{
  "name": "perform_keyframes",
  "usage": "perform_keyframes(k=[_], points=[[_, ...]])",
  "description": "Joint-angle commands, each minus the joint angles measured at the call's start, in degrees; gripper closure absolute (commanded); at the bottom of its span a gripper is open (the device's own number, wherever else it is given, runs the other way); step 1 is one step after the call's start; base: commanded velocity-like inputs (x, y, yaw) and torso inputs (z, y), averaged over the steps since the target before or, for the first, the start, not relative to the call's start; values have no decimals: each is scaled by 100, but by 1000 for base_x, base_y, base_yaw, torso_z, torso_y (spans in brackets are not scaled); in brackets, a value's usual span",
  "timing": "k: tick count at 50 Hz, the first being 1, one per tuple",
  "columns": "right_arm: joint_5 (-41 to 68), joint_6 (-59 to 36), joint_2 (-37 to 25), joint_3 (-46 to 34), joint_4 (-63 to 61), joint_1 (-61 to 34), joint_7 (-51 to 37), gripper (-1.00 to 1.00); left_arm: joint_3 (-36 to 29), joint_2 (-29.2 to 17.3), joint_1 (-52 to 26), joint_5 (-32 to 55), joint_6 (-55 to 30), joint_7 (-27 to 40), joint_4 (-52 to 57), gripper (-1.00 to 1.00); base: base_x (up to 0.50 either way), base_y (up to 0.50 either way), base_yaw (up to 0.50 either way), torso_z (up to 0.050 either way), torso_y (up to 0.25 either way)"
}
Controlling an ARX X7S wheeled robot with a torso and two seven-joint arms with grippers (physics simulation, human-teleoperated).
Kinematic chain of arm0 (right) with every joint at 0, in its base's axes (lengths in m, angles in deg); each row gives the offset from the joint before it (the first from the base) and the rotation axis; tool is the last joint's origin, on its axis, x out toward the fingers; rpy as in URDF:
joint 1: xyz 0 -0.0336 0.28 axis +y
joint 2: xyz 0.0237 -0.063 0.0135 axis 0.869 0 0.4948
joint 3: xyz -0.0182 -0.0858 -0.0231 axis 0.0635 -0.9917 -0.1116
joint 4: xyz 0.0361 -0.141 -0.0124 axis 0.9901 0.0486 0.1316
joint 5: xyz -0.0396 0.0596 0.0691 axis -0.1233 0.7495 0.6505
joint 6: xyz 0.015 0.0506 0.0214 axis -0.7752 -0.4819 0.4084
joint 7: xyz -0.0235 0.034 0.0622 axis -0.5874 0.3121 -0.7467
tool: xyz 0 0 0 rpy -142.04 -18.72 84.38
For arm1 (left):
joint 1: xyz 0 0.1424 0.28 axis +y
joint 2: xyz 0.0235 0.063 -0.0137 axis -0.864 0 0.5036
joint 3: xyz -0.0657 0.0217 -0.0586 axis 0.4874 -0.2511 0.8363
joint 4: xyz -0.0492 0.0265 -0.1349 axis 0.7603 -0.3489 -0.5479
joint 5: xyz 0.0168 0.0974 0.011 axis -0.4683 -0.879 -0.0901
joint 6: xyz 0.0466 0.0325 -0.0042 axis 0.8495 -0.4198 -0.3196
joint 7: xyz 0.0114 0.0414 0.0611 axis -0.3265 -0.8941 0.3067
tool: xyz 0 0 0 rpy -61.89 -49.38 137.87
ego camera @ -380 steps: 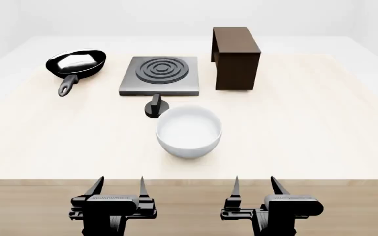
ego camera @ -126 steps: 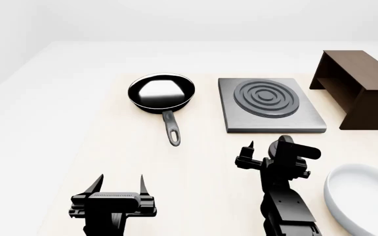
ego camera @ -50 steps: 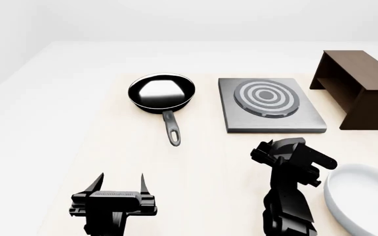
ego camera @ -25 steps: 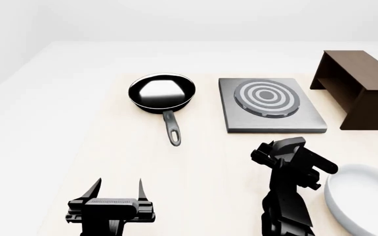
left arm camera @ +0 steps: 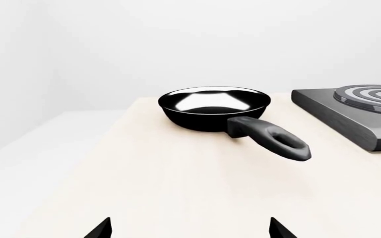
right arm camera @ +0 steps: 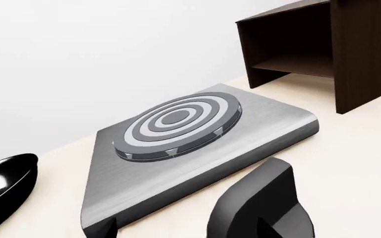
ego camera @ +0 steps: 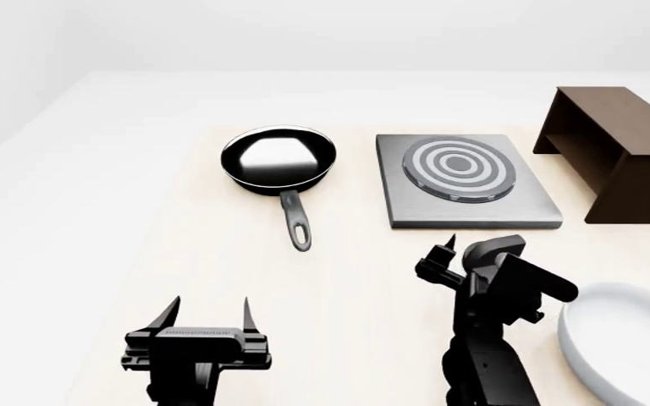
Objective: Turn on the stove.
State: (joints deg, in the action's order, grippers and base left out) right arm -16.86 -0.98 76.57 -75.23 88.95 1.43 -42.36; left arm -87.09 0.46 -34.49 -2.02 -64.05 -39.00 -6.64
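Observation:
The stove (ego camera: 466,203) is a grey square slab at mid-right; its burner (ego camera: 459,167) shows light and dark rings. It also shows in the right wrist view (right arm camera: 197,148). The black knob (right arm camera: 253,198) stands just in front of the slab. My right gripper (ego camera: 457,258) hovers over the knob and partly hides it in the head view. In the right wrist view the right gripper (right arm camera: 188,230) is open, with the knob beside one finger. My left gripper (ego camera: 206,311) is open and empty at the front left, and shows in its wrist view (left arm camera: 188,229).
A black frying pan (ego camera: 278,158) lies left of the stove, handle pointing toward me; it also shows in the left wrist view (left arm camera: 214,106). A dark brown box (ego camera: 619,152) stands at the right. A white bowl (ego camera: 625,338) sits at the front right, beside my right arm.
The burner rings went from dark to light as my right gripper turned on the knob. The right gripper has since swung back and opened. The left gripper barely moved.

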Motion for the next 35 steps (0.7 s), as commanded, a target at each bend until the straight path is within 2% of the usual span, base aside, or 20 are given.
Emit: perform_keyframes(k=[1, 11, 14, 17, 18, 23, 24, 26, 27, 31, 35], points=[[-174, -571, -20, -309, -1798, 775, -144, -100, 73, 108, -61, -90, 32, -117, -97, -100, 0, 0, 0, 0, 0], [-269, -617, -245, -653, -3079, 1519, -181, -100, 51, 90, -47, -72, 41, -97, -78, -100, 0, 0, 0, 0, 0], [-509, -335, -461, -814, -4044, 2244, -208, -100, 46, 85, -47, -64, 45, -95, -80, -100, 0, 0, 0, 0, 0], [-1046, 309, -741, -937, -5277, 3399, -323, -100, 37, 81, -21, -68, 79, -87, -85, -100, 0, 0, 0, 0, 0], [-1500, 888, -893, -1034, -5812, 4206, -339, -100, 26, 85, -13, -81, 103, -84, -106, -100, 0, 0, 0, 0, 0], [-2303, 2413, -1155, -1327, -6130, 5620, -161, -100, 14, 81, -4, -81, 128, -72, -114, -100, 0, 0, 0, 0, 0], [-2982, 2625, -1159, -1369, -6468, 6102, -172, -100, 16, 76, 1, -67, 133, -78, -99, -100, 0, 0, 0, 0, 0], [-3326, 3392, -1186, -1424, -6441, 6536, -270, -100, 20, 68, -11, -39, 106, -84, -84, -100, 0, 0, 0, 0, 0], [-3873, 3911, -1151, -1379, -6331, 6845, -361, -100, 24, 67, -18, -22, 100, -88, -89, -100, 0, 0, 0, 0, 0], [-4714, 4797, -1223, -1336, -6099, 7282, -620, -100, 29, 37, 81, -3, 155, -78, -36, -100, 0, 0, 0, 0, 0], [-5681, 5047, -1868, -1815, -6105, 7251, -1581, -100, 6, 47, 114, -23, 216, -59, -68, -100, 0, 0, 0, 0, 0]])
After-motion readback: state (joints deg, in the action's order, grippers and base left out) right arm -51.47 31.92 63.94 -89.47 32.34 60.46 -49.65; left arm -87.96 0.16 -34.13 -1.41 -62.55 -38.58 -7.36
